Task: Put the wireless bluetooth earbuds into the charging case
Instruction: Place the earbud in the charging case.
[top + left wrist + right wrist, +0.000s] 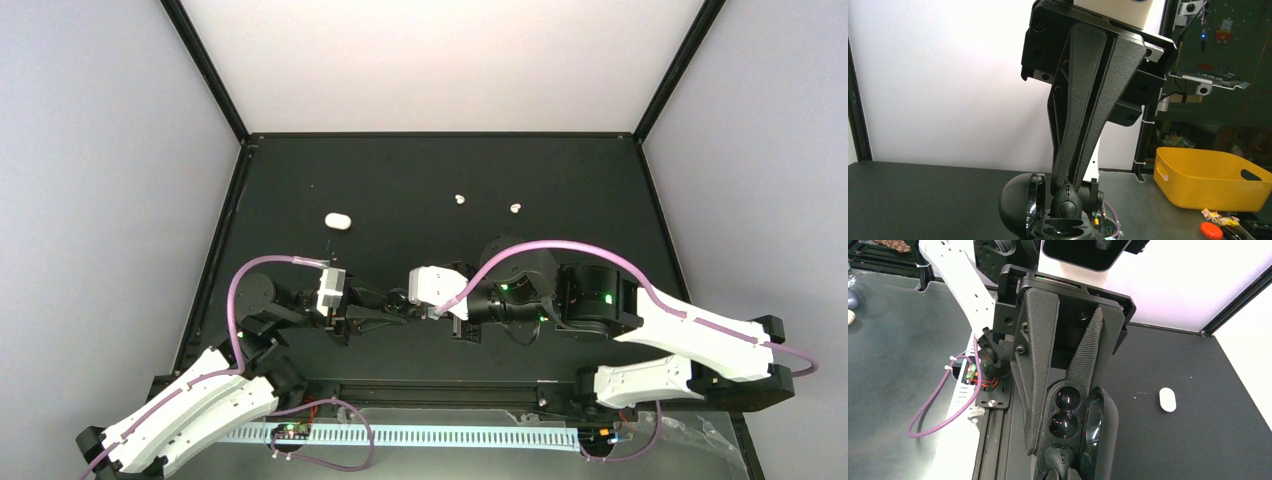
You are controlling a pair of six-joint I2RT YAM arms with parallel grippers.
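Observation:
My right gripper (1060, 407) is shut on the base of an open black charging case (1068, 412), its lid (1103, 425) swung to the right; two glossy wells show empty. My left gripper (1066, 194) is shut on a black earbud (1068, 204) and holds it upright at the mouth of the case's end well (1063, 227). The earbud also shows in the right wrist view (1059, 457). From above, both grippers meet at mid-table, left (396, 312) and right (418, 300). Two white earbuds (460, 199) (515, 208) lie apart farther back.
A closed white case (338, 221) lies at the back left, also in the right wrist view (1167, 399). A yellow bin (1213, 177) stands off the table. The arms' base rail (440, 385) runs along the near edge.

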